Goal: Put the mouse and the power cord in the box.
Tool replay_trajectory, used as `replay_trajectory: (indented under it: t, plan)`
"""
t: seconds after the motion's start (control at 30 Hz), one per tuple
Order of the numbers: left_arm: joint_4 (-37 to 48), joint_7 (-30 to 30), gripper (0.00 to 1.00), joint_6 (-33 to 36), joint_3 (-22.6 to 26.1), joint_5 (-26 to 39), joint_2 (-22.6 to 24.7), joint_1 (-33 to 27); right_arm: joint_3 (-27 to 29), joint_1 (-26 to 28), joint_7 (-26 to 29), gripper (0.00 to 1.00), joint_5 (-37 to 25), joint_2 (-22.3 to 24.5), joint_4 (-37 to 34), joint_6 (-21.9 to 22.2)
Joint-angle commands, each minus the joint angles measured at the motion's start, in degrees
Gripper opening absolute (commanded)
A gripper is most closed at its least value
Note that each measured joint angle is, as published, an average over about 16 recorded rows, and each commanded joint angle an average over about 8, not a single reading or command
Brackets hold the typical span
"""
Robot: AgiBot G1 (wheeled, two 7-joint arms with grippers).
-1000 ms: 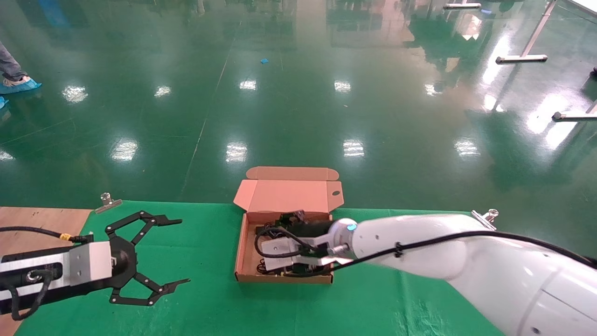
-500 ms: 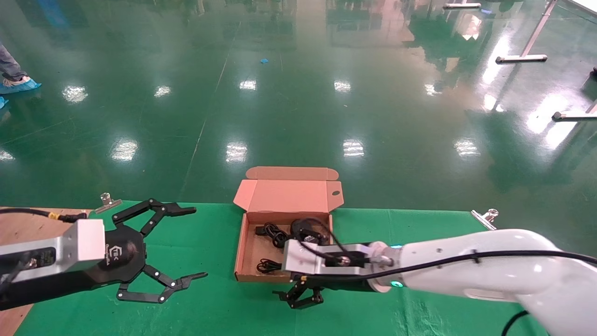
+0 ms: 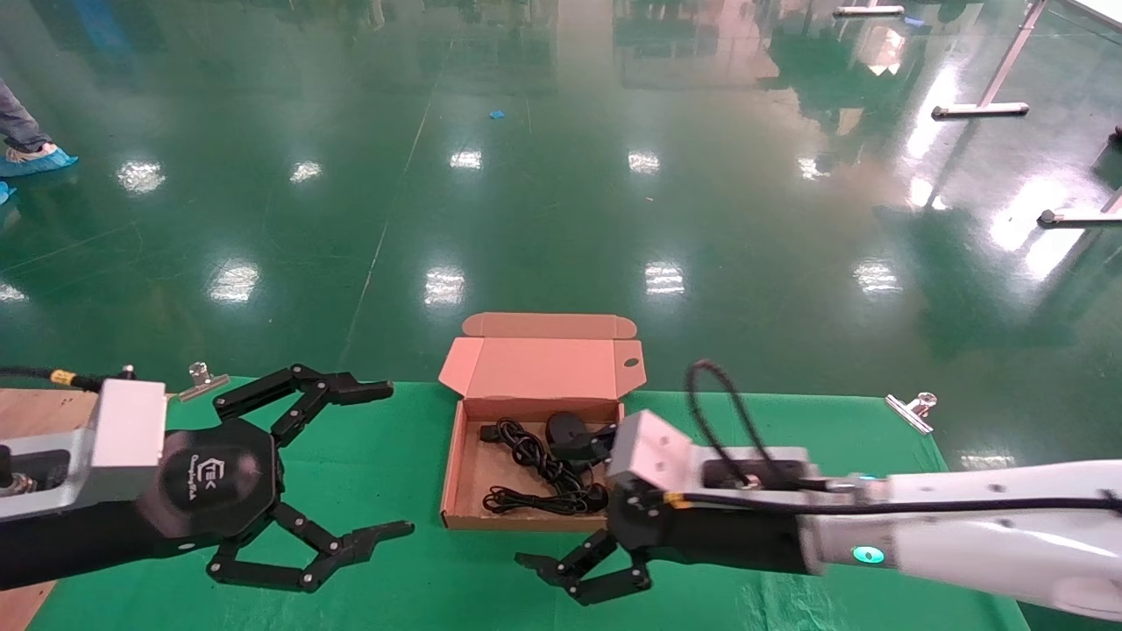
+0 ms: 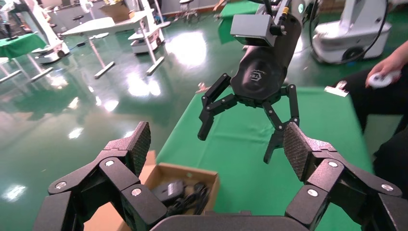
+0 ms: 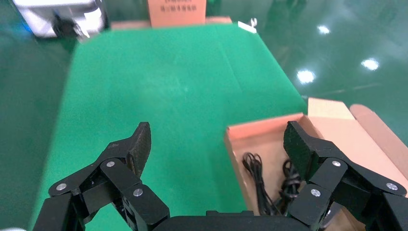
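Observation:
The brown cardboard box (image 3: 456, 456) stands open on the green cloth, its lid tipped back. Inside lie the black mouse (image 3: 568, 431) at the back and the looped power cord (image 3: 536, 478) in front of it. My right gripper (image 3: 561, 578) hangs open and empty raised at the box's right side. In the right wrist view its fingers (image 5: 138, 143) frame the box wall (image 5: 235, 144) and the power cord (image 5: 255, 175). My left gripper (image 3: 394, 457) is open and empty, left of the box. The left wrist view shows the box (image 4: 204, 172), the mouse (image 4: 169, 190), the power cord (image 4: 196, 196) and the right gripper (image 4: 238, 142).
Metal clips (image 3: 203, 379) (image 3: 912, 408) pin the green cloth (image 3: 789, 421) at the table's far edge. Bare wood (image 3: 53, 407) shows at the far left. Beyond the table is glossy green floor. A person's hand (image 4: 387, 72) appears in the left wrist view.
My right gripper has risen out of the box and moved to the right, uncovering the mouse and cord. My left gripper has moved rightward, closer to the box.

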Motion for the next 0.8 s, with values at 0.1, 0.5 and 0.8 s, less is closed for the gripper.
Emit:
replay_trajectory:
  t: [0.1, 0.5, 0.8]
  plan:
    - [-3.99, -4.66, 1.0, -0.02, -1.6, -0.82, -0.62, 1.36, 4.62, -2.1, 1.45, 1.0, 2.76, 2.88, 2.14, -3.83]
    - [-16.0, -18.7, 1.0, -0.09, -6.41, -3.3, -2.48, 5.46, 18.53, -8.42, 5.83, 1.0, 11.06, 11.56, 8.57, -15.36]
    - [-22.64, -26.48, 1.0, -0.13, -9.07, -4.68, -3.51, 7.73, 27.22, -12.37, 8.57, 1.0, 16.25, 16.99, 12.59, -22.57]
